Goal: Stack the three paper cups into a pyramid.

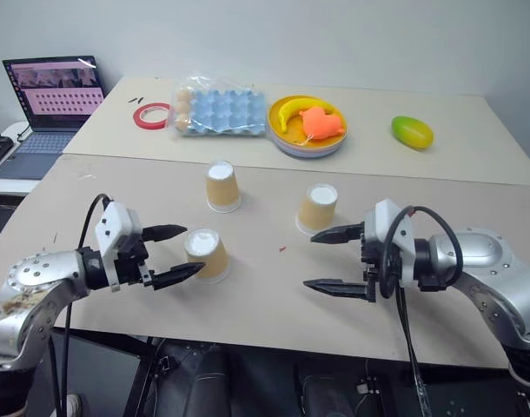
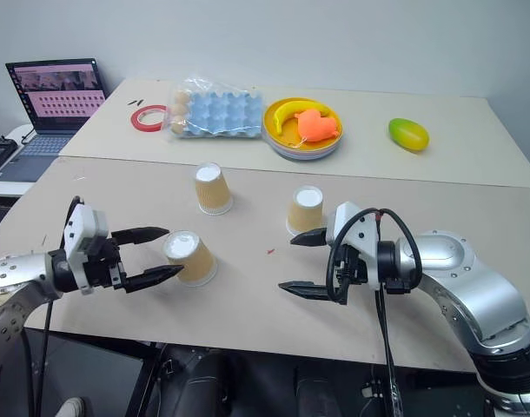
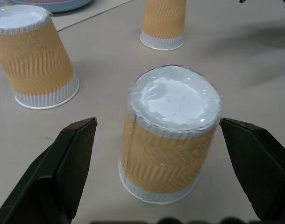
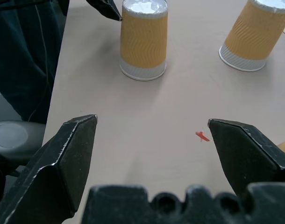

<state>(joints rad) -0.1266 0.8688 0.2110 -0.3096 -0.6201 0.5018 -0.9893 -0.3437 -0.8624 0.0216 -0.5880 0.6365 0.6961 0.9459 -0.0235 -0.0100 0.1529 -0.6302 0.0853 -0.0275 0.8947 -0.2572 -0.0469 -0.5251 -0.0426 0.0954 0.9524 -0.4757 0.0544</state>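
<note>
Beige worktop is carrying the three paper cups, all sitting upside down with white bases up and well apart from one another. Taking the worktop's middle as the dial, the near cup is sitting at about eight o'clock, the far cup at about eleven o'clock, and the third cup at about one o'clock. No cup is resting on another, so the pyramid is not yet built. The left end effector is hovering with its black fingers spread wide on either side of the near cup, which is standing between the fingertips without being gripped; whether a tip is brushing the cup wall I cannot tell. The right end effector is hanging wide open and holding nothing, just beside the third cup, over bare surface where a small red scrap is lying. On the far worktop an egg tray, a red tape roll, a yellow plate and a mango are sitting, with a laptop on a separate desk to the left.
</note>
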